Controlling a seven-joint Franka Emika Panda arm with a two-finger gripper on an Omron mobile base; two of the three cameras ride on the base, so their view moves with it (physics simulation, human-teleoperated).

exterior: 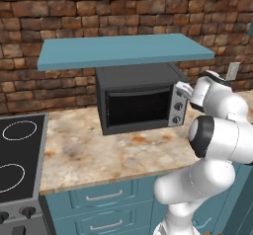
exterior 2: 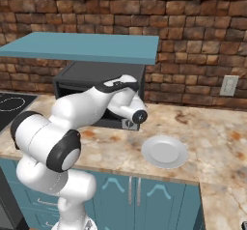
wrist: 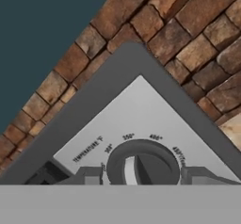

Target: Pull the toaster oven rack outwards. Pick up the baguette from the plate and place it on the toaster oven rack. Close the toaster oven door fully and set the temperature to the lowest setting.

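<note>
The black toaster oven [exterior: 129, 76] stands on the counter under a teal shelf, and its door [exterior: 138, 106] is up against the front. Behind the dark glass, the rack and the baguette are hidden. My gripper [exterior: 183, 89] is at the top knob of the silver side panel. In the hand view my gripper [wrist: 142, 173] is open around the temperature knob [wrist: 143, 161], one finger tip on each side of it. Temperature numbers ring that knob. The white plate [exterior 2: 164, 151] lies bare on the counter right of the oven [exterior 2: 84, 72].
A black stovetop [exterior: 20, 155] fills the counter's left end. Two teal shelves [exterior: 123, 50] hang over the oven against the brick wall. A wall outlet [exterior 2: 228, 85] sits at the right. Marble counter [exterior: 99, 150] spreads in front of the oven.
</note>
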